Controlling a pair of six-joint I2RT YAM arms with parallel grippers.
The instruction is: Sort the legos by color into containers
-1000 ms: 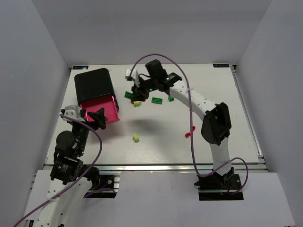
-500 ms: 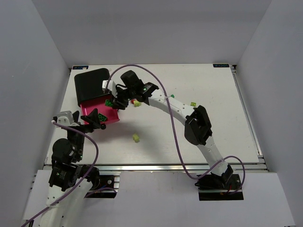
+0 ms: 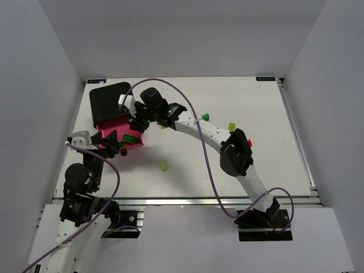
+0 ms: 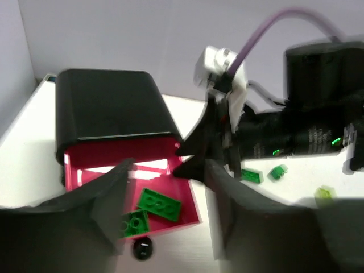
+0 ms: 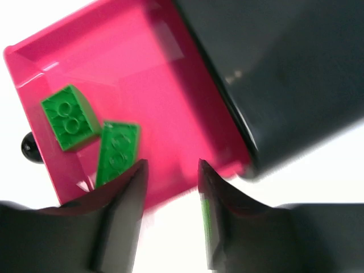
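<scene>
I count two dark green plastic bricks [image 5: 71, 116] in one pulled-out magenta-pink drawer [image 5: 170, 79] of glossy black housing [image 4: 108, 102]. My right gripper [image 5: 170, 170] above it, fingers apart, empty. Left gripper [image 4: 168, 168] spread too, at drawer front. Two lime-yellow bricks [image 3: 163, 166] on white table [image 3: 273, 114].

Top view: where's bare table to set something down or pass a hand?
Bare: the table along its right edge, and the far strip behind the right arm. Crowded: the open drawer, right gripper over it, left gripper at its front.
</scene>
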